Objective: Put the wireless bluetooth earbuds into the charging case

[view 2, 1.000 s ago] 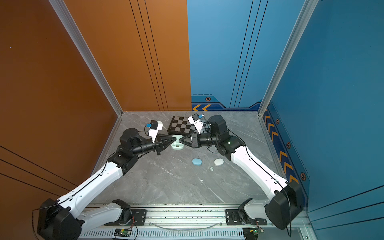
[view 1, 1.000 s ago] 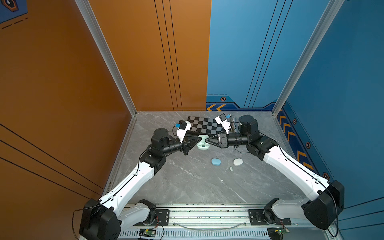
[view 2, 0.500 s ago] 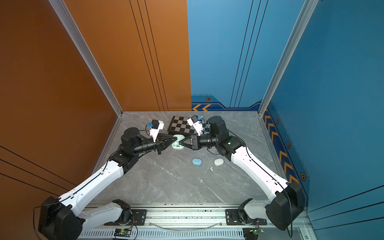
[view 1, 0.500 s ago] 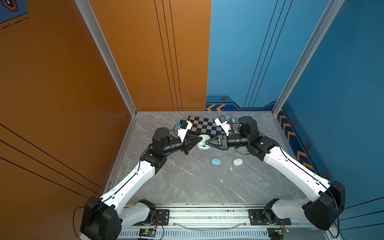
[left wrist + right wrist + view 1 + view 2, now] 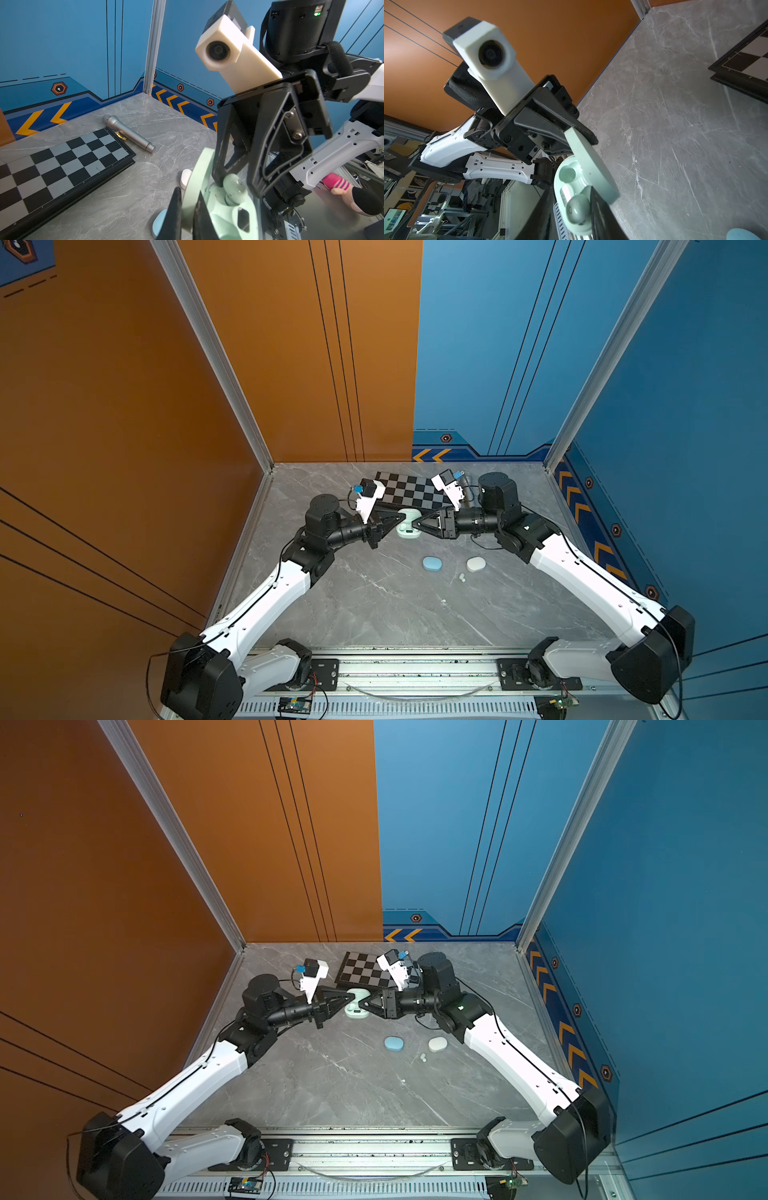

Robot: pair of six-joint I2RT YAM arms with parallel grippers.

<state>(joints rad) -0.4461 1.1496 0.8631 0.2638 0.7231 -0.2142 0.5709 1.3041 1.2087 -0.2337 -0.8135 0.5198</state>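
Observation:
An open mint green charging case (image 5: 405, 526) (image 5: 357, 1007) hangs high above the table at the back middle. My left gripper (image 5: 188, 193) (image 5: 395, 519) is shut on the case's raised lid (image 5: 199, 172) (image 5: 588, 162). A mint green earbud (image 5: 234, 184) (image 5: 577, 209) sits in one socket of the case. My right gripper (image 5: 569, 187) (image 5: 415, 524) is open around that earbud: one finger touches it and the other stands a little apart. The case's other socket (image 5: 566, 173) looks hollow.
A closed light blue case (image 5: 432, 563) and a closed white case (image 5: 476, 564) lie right of the middle, with two white earbuds (image 5: 461, 577) between them. A tiny pale bud (image 5: 443, 601) lies nearer the front. Behind the grippers are a chessboard (image 5: 415, 491) and a silver microphone (image 5: 128, 133).
My right gripper's jaws have parted from the mint earbud. Both arms and the case have stayed almost where they were.

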